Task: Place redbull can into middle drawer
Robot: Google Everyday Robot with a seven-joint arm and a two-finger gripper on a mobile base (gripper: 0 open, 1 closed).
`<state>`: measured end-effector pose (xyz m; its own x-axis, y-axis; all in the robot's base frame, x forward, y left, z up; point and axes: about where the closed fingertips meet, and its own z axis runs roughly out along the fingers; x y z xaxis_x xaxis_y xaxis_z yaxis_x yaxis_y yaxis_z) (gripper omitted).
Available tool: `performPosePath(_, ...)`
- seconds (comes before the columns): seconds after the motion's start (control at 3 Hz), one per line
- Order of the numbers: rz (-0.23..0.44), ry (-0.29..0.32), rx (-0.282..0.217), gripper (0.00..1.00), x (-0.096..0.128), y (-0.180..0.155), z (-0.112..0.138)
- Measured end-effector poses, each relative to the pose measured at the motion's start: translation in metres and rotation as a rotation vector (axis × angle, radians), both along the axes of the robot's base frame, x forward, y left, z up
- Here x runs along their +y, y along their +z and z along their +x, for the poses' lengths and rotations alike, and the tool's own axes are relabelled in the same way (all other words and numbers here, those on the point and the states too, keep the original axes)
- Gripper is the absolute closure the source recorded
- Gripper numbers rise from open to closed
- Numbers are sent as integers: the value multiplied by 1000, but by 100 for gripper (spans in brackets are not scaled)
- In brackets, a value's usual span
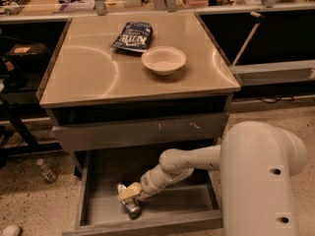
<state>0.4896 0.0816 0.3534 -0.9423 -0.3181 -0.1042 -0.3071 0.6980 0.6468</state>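
Note:
The middle drawer [98, 200] is pulled open below the cabinet top, its grey floor showing. My gripper [129, 194] is reached down into it from the right, low over the left part of the floor. The redbull can [133, 208], slim and shiny silver, lies at the gripper, with its ends showing above and below the gripper's yellowish tip. The gripper is right at the can's middle and hides it. The can is at or just above the drawer floor.
On the cabinet top [88, 77] lie a dark blue chip bag [132, 36] and a white bowl [164, 59]. A shut grey drawer front with scratch marks [142, 130] is above the open drawer. My white arm [256, 181] fills the lower right. A small bottle [47, 171] lies on the floor at left.

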Motion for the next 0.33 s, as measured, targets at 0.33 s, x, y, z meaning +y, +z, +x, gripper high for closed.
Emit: performPosePath(0.33, 0, 0, 0, 0, 0, 0, 0)
